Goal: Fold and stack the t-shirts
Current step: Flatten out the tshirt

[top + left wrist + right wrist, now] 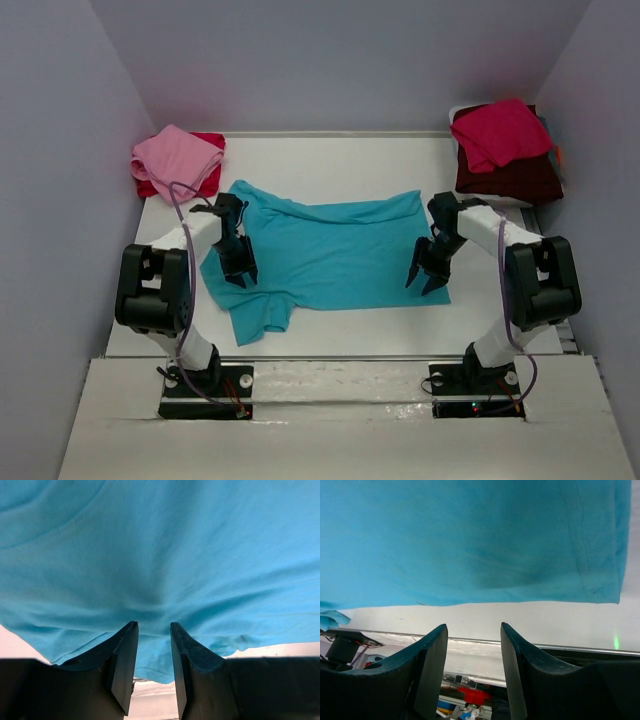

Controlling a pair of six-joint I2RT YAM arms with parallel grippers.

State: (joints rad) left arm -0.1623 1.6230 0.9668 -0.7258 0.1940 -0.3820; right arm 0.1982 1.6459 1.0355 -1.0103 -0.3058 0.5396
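Note:
A turquoise t-shirt lies spread flat across the middle of the table, a sleeve pointing toward the near edge. My left gripper hangs just over the shirt's left part, its jaws a little apart. In the left wrist view the cloth fills the frame beyond the left gripper, and nothing is pinched. My right gripper hovers at the shirt's near right corner, open. The right wrist view shows the right gripper over bare table, just short of the hem.
A pink shirt lies on a red one at the back left corner. At the back right, a crimson shirt tops a dark maroon one. Grey walls close in three sides. The table's near edge runs just behind the grippers.

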